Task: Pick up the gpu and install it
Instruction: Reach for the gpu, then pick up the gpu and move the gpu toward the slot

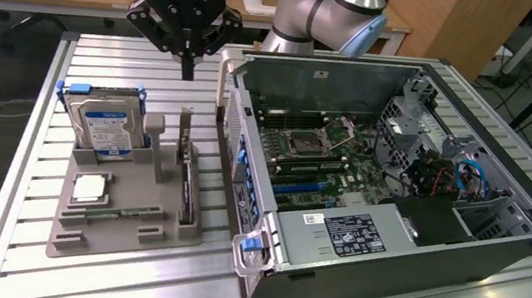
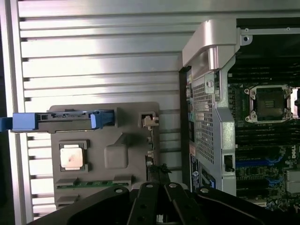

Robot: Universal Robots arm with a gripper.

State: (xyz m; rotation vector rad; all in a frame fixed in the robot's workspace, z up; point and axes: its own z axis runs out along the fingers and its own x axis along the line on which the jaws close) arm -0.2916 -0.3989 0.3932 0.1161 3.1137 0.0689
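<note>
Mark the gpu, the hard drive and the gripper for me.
gpu [image 1: 187, 185], exterior view, upper edge of the dark card.
hard drive [image 1: 107, 132], exterior view, its label face.
gripper [image 1: 187, 74], exterior view, shut fingertips.

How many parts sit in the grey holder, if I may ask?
4: hard drive standing upright, gpu on edge nearest the case, processor lying flat and memory stick standing on its long edge.
</note>
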